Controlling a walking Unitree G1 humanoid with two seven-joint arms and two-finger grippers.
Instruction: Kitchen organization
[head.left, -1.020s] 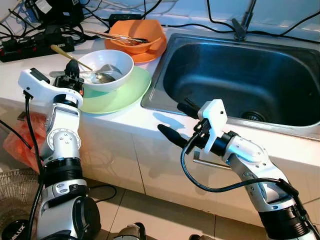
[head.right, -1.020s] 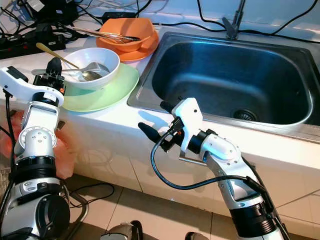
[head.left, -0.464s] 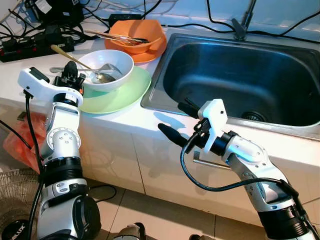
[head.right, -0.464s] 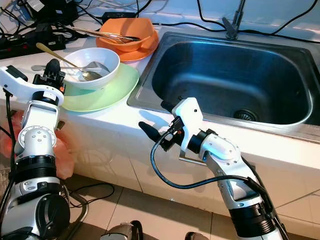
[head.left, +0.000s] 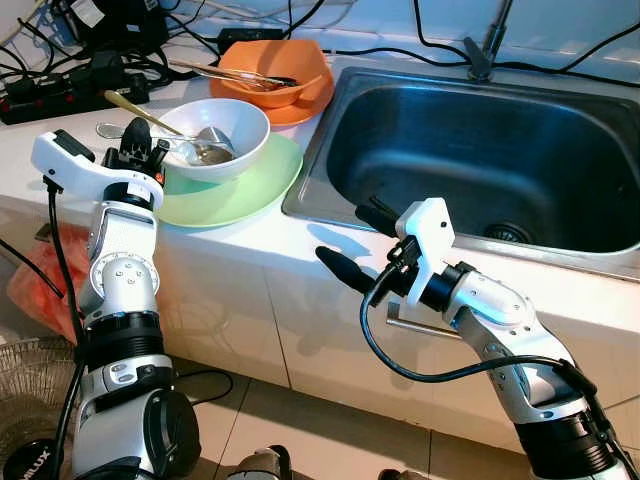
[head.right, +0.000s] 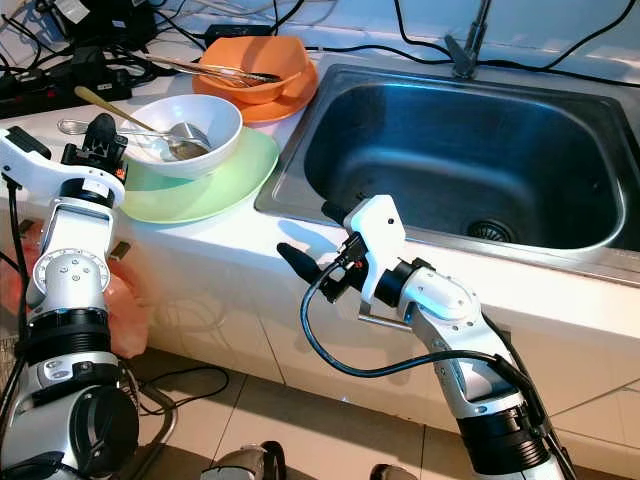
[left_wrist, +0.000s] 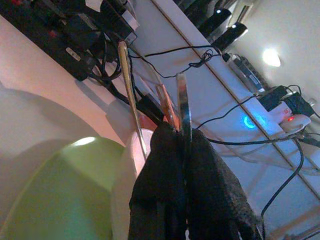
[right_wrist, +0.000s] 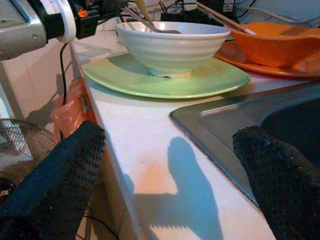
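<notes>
- A home kitchen, going by the stainless-steel sink (head.left: 480, 160) sunk into a white counter (head.left: 300, 240), with a faucet base (head.left: 480, 62) behind it.
- Used dishes beside the basin: a white bowl (head.left: 215, 135) with cutlery on a green plate (head.left: 240, 190), an orange bowl (head.left: 270, 70) on an orange plate.
- Tiled floor (head.left: 330, 425) below white cabinet fronts.
- Power strips and black cables (head.left: 70, 85) cluttering the back of the counter.
</notes>
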